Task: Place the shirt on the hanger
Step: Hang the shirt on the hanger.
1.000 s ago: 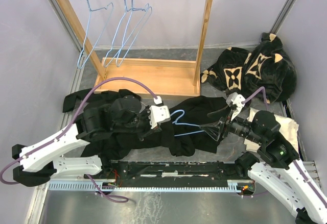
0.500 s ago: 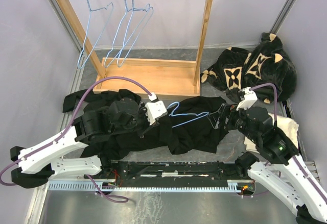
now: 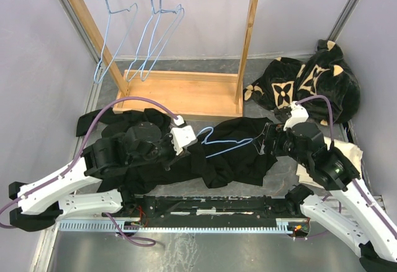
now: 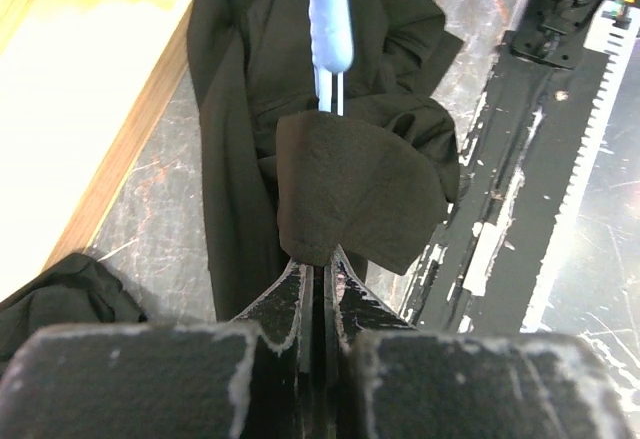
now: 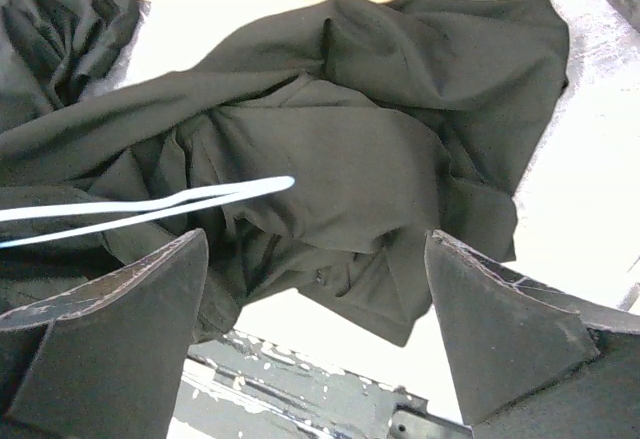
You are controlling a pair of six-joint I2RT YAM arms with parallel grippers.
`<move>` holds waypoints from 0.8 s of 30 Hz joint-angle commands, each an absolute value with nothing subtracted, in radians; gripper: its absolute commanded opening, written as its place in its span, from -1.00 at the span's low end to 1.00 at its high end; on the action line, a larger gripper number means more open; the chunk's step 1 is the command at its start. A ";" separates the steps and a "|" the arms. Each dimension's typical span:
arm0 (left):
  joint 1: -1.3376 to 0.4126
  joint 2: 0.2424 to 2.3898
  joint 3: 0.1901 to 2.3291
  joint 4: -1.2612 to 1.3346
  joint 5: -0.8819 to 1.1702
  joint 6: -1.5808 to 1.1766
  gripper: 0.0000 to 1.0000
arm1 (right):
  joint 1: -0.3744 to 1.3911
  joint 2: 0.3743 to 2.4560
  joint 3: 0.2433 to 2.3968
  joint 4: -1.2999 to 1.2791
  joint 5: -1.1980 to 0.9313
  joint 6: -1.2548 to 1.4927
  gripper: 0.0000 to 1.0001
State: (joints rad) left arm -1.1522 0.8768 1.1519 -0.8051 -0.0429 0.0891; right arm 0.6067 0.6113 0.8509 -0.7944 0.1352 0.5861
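The black shirt [image 3: 239, 157] lies crumpled on the table between the arms; it also shows in the left wrist view [image 4: 250, 79] and the right wrist view [image 5: 380, 129]. A light-blue hanger [image 3: 226, 145] hangs over it. My left gripper [image 3: 188, 139] is shut on the shirt's cloth. In the left wrist view [image 4: 320, 259] a flap of black cloth covers the jaw tips, with the hanger [image 4: 328, 19] running away from it. My right gripper [image 3: 268, 139] is wide open and empty above the shirt's right part [image 5: 315, 237]. The hanger's tip [image 5: 270, 187] hangs in the air above the cloth.
A wooden rack [image 3: 186, 92] at the back carries several blue hangers [image 3: 149, 30]. A black plush garment with tan flowers [image 3: 310, 83] lies at the back right. Another black garment [image 3: 118, 120] lies by the left arm. A black rail [image 3: 211, 207] runs along the near edge.
My right gripper has moved down and to the right, away from the hanger's right end. My left gripper has shifted slightly left and back with the hanger.
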 commanded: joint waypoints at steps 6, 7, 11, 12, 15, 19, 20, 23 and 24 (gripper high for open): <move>-1.154 0.819 1.151 -0.746 0.169 0.091 -0.95 | 0.608 0.703 0.923 -0.880 0.015 0.478 0.72; -1.154 0.816 1.154 -0.748 0.184 0.094 -0.95 | 0.608 0.716 0.917 -0.877 -0.019 0.473 0.70; -1.154 0.814 1.167 -0.758 0.240 0.103 -0.95 | 0.608 0.756 0.885 -0.822 -0.154 0.462 0.69; -1.154 0.813 1.168 -0.758 0.255 0.103 -0.95 | 0.608 0.772 0.877 -0.808 -0.187 0.458 0.68; -1.153 0.811 1.172 -0.758 0.297 0.102 -0.94 | 0.608 0.806 0.856 -0.770 -0.228 0.454 0.65; -1.153 0.810 1.173 -0.756 0.328 0.096 -0.95 | 0.608 0.808 0.845 -0.726 -0.250 0.444 0.63; -1.153 0.810 1.176 -0.755 0.335 0.095 -0.95 | 0.608 0.807 0.837 -0.703 -0.286 0.440 0.63; -1.153 0.812 1.189 -0.755 0.344 0.094 -0.94 | 0.608 0.805 0.785 -0.616 -0.436 0.437 0.62; -1.154 0.812 1.194 -0.755 0.342 0.095 -0.95 | 0.608 0.805 0.762 -0.589 -0.476 0.443 0.61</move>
